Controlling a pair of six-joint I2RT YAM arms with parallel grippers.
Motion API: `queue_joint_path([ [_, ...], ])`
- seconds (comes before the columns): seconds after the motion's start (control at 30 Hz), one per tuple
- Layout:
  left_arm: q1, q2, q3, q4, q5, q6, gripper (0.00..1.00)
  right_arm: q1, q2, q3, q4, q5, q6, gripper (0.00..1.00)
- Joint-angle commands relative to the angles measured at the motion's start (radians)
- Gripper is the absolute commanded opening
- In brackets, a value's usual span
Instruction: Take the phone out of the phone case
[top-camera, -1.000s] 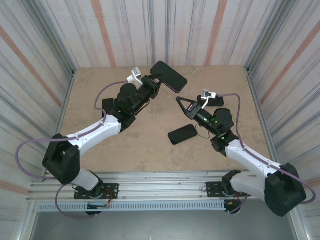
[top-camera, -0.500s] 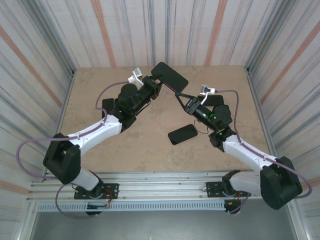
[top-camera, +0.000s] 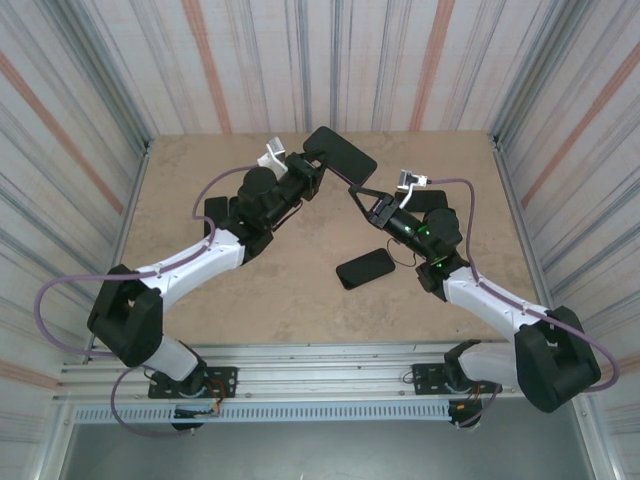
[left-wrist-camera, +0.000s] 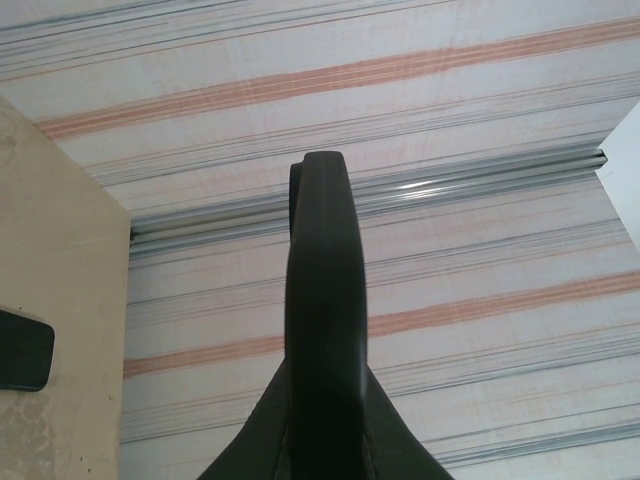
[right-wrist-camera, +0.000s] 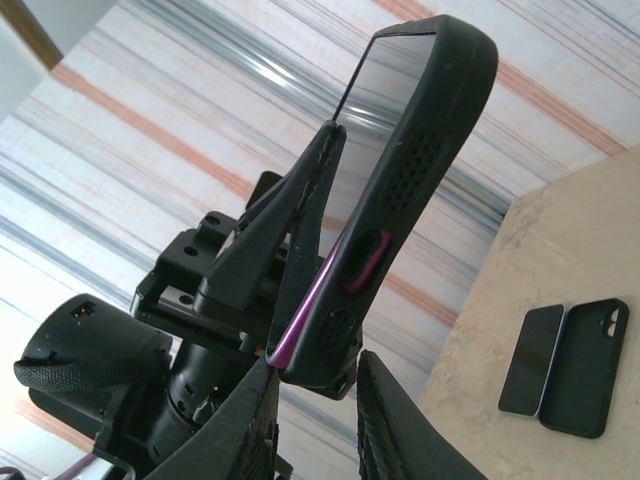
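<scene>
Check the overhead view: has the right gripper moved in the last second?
Yes. The right gripper has moved only slightly up in the view, a little closer to the cased phone.
</scene>
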Motion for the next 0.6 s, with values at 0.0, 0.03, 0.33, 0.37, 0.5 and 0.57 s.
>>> queue_joint_path([
  [0.0,-0.013,-0.029,0.037,0.098,0.045,-0.054,0.00,-0.026,0.025,-0.007,-0.022,0.018,0.022,0.23],
  [0.03,-0.014,-0.028,0.037,0.103,0.049,-0.062,0.00,-0.032,0.029,-0.012,-0.023,0.015,0.027,0.23],
  [0.33,-0.017,-0.054,0.058,0.080,0.086,-0.077,0.00,-0.060,0.051,-0.035,-0.092,0.000,-0.001,0.19],
  [0.37,-0.017,-0.058,0.058,0.079,0.086,-0.078,0.00,-0.060,0.048,-0.029,-0.123,-0.002,-0.018,0.18],
  [0.5,-0.017,-0.068,0.060,0.069,0.087,-0.073,0.00,-0.062,0.038,-0.025,-0.184,-0.002,-0.057,0.17],
  [0.57,-0.017,-0.069,0.062,0.073,0.091,-0.078,0.00,-0.062,0.025,-0.019,-0.220,0.000,-0.086,0.17],
])
